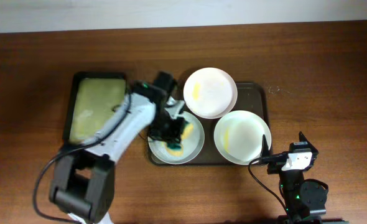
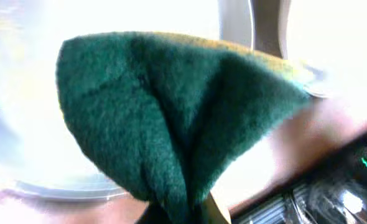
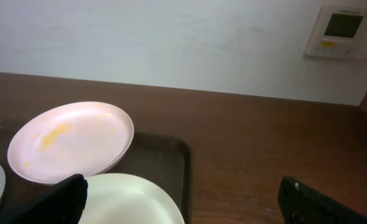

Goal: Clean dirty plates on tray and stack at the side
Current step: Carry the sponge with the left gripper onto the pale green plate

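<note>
Three white plates lie on the dark brown tray (image 1: 257, 93). The far plate (image 1: 209, 92) has a yellow smear and also shows in the right wrist view (image 3: 71, 142). The right plate (image 1: 241, 137) has a faint yellow smear; it shows at the bottom of the right wrist view (image 3: 130, 200). My left gripper (image 1: 173, 132) is shut on a green and yellow sponge (image 2: 165, 118) and holds it above the near left plate (image 1: 193, 146). My right gripper (image 1: 284, 146) is open and empty, hovering at the tray's near right corner.
A smaller black tray with yellowish-green lining (image 1: 96, 106) lies left of the brown tray. Bare wooden table (image 1: 326, 81) lies to the right. A wall with a control panel (image 3: 343, 32) stands behind the table.
</note>
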`<action>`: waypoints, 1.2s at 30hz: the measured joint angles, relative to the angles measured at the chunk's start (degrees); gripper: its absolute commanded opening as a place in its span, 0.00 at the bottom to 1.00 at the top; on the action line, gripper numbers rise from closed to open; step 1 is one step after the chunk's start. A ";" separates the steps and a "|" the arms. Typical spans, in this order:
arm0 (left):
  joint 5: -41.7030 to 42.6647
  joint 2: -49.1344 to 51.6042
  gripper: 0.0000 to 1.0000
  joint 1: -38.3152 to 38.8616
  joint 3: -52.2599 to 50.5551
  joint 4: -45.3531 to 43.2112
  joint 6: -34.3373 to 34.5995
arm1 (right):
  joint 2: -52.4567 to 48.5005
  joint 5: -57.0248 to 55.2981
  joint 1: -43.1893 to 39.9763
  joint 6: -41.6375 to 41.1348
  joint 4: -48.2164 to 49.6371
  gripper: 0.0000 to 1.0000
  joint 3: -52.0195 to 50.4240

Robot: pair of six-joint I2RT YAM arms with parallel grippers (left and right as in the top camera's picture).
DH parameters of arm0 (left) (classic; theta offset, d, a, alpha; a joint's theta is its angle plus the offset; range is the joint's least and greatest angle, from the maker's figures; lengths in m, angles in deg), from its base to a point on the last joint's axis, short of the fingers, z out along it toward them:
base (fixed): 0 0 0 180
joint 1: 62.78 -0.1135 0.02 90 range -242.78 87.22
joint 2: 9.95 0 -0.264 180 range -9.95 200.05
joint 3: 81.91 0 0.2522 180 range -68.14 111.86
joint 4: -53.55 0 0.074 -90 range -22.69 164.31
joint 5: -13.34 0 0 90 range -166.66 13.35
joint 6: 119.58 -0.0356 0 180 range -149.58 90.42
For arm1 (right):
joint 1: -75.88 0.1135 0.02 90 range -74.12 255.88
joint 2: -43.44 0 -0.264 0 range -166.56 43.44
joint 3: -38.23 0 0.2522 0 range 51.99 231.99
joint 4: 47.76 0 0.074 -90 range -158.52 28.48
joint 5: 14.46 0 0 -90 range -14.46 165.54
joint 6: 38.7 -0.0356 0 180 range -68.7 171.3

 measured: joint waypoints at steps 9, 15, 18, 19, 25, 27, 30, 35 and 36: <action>-17.22 0.02 0.45 6.12 -10.14 -14.05 20.11 | 0.00 -0.02 0.00 0.00 0.00 0.98 0.00; -16.87 0.02 0.44 6.12 -10.14 -17.20 21.62 | 0.00 -0.02 0.00 0.00 0.00 0.98 0.00; -15.93 0.02 0.41 6.12 -10.12 -17.86 21.94 | 0.00 -0.02 0.00 0.00 0.00 0.98 0.00; -15.85 0.00 0.38 6.12 -10.10 -17.84 21.84 | 0.00 -0.02 0.00 0.04 0.00 0.98 0.00; -19.78 -2.01 0.38 6.12 -4.66 -9.64 19.61 | 0.00 -0.02 0.00 0.00 0.00 0.98 0.00; -23.04 -4.90 0.40 6.12 -2.19 -6.95 19.34 | 0.00 -0.02 0.00 0.00 0.00 0.98 0.00; -25.75 -9.44 0.40 5.86 -0.02 -5.09 19.12 | -0.02 0.04 0.00 -0.13 1.46 0.98 -0.09; -27.02 -13.14 0.48 2.05 0.13 -3.17 19.10 | -0.04 23.12 0.07 -18.34 23.19 0.98 -0.04; -26.84 -13.14 0.50 0.63 0.13 -2.91 19.02 | -0.09 26.56 0.09 -21.86 26.58 0.98 -0.09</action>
